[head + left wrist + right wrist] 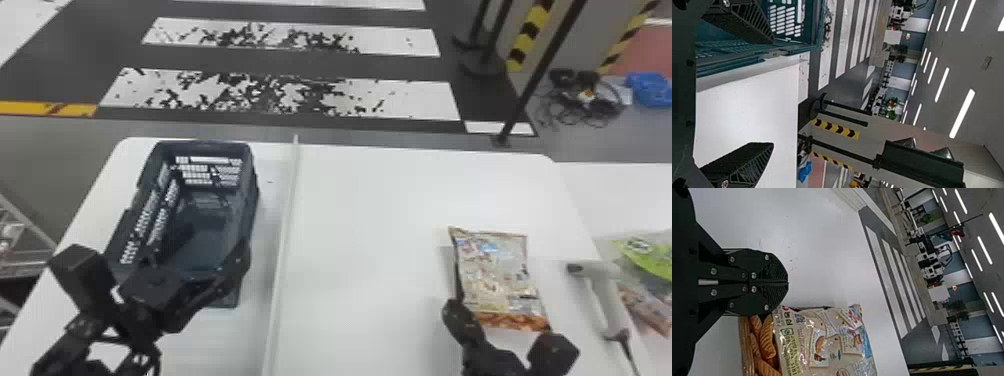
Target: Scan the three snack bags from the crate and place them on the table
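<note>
On tbl (375,200), snack bag (495,270), printed txt (791,356), closed R fingers (453,306) beside

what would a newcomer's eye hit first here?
Probably the beige-and-orange plastic snack bag, lying on the right side of the white table, with the right gripper shut near it. Next, likely the dark blue-green slotted plastic crate at the table's left, with the left gripper open at its near end. Then the white handheld scanner, right of that bag.
</note>
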Action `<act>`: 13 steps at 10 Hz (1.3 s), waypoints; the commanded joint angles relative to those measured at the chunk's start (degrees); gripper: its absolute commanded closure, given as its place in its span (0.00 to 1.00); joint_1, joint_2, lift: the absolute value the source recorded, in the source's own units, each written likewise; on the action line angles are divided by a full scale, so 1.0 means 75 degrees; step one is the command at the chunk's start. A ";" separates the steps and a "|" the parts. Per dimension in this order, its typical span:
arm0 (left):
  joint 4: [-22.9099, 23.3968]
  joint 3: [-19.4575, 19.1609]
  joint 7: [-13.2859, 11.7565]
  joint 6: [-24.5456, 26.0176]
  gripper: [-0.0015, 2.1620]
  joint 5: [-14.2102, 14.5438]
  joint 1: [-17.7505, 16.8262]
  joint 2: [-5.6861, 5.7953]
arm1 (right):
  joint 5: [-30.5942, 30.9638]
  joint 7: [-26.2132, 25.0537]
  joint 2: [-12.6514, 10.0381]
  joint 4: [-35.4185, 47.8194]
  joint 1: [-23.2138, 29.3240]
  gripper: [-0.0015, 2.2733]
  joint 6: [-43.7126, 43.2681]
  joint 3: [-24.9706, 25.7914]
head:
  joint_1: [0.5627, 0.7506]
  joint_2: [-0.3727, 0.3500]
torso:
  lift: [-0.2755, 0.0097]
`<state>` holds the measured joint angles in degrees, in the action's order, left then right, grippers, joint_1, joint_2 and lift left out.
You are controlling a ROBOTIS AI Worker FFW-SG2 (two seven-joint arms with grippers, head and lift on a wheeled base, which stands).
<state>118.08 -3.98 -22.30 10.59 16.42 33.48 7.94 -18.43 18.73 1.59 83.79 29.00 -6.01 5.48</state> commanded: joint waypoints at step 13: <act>0.1178 0.0132 0.0641 0.0317 0.03 -0.0150 0.0927 0.0007 | 0.0910 -0.0459 0.0151 -0.0988 -0.1922 0.82 -0.1102 0.0805 | 0.70 0.30 | 0.84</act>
<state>126.74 -2.97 -17.44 12.17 15.22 40.42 7.98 -11.71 15.32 2.57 77.28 15.05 -12.26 11.14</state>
